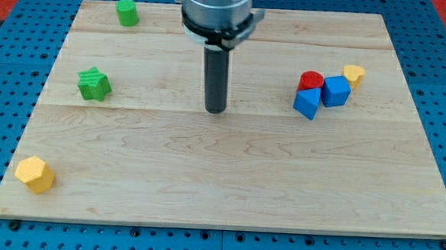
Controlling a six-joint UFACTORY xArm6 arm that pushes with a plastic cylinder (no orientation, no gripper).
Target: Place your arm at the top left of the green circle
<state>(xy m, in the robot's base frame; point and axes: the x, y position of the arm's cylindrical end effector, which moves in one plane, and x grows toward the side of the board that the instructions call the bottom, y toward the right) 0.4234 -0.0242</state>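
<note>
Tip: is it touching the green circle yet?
No: my tip sits near the board's middle, well apart from the green circle, which stands at the view's top left corner of the wooden board.

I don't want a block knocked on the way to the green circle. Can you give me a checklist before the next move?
1. Green circle in sight, view's top left: ok.
2. My tip already at its top left: not ok, it is mid-board, far right of it.
3. Straight path to it free of blocks: ok.
4. Green star clear of that path, below it: ok.
5. Room on the wooden board above the circle: cannot tell, edge is close.
</note>
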